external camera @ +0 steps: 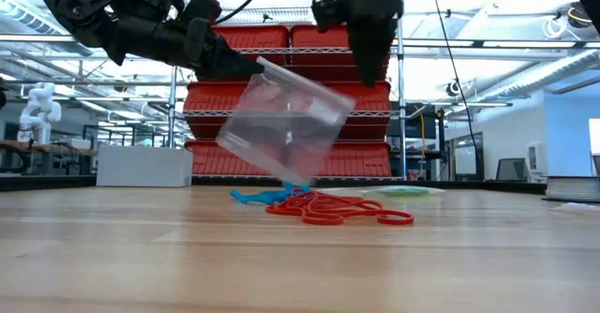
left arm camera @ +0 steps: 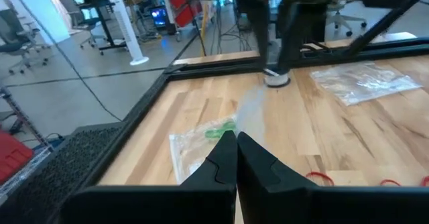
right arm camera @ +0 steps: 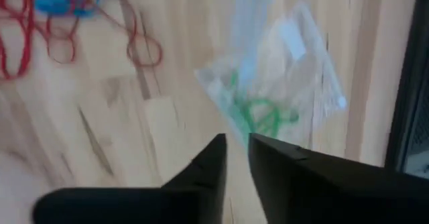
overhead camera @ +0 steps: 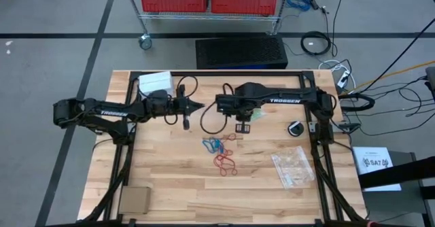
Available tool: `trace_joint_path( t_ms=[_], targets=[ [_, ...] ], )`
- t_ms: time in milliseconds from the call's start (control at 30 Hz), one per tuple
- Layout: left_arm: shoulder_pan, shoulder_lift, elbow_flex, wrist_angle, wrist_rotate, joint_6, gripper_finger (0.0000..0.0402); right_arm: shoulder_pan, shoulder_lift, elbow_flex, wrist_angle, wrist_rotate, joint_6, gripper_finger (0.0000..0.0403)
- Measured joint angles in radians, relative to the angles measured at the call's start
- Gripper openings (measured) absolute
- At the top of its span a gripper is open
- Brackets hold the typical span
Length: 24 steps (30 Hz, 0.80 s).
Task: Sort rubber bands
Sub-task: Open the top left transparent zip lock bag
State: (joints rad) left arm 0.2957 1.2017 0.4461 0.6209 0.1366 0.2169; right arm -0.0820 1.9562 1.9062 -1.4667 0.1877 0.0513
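The wooden surface [overhead camera: 170, 186] carries red and blue rubber bands [overhead camera: 221, 152] in a loose pile at its middle. Above them, the left end effector [external camera: 251, 67] pinches a clear bag [external camera: 286, 130] holding green bands [right arm camera: 261, 117]. The right end effector [right arm camera: 238, 147] hangs just beside it, fingers slightly parted, gripping nothing.

Two black jointed arms [overhead camera: 102, 111] bear white "TROSSEN" lettering and looping black cables.
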Motion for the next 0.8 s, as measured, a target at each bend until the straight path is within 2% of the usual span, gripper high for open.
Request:
trace_joint_path(
  t_ms=[200,333,433,633,800],
  targets=[
    [-0.001,0.0,0.0,0.001,-0.002,0.0,0.0,0.028,-0.066,0.002,0.031,0.0,0.04,0.0131],
    [-0.001,0.0,0.0,-0.001,0.003,0.0,0.0,0.032,-0.092,0.002,0.147,0.026,0.041,0.0148],
    [-0.001,0.0,0.0,-0.001,0.004,0.0,0.0,0.032,-0.088,-0.014,0.255,0.043,-0.006,0.012],
    [-0.001,0.0,0.0,-0.008,0.005,-0.001,0.0,0.029,-0.086,-0.117,0.498,0.055,-0.106,0.0012],
    [-0.001,0.0,0.0,-0.009,0.007,-0.001,0.0,0.023,-0.085,-0.167,0.595,0.049,-0.127,0.0007]
  ],
)
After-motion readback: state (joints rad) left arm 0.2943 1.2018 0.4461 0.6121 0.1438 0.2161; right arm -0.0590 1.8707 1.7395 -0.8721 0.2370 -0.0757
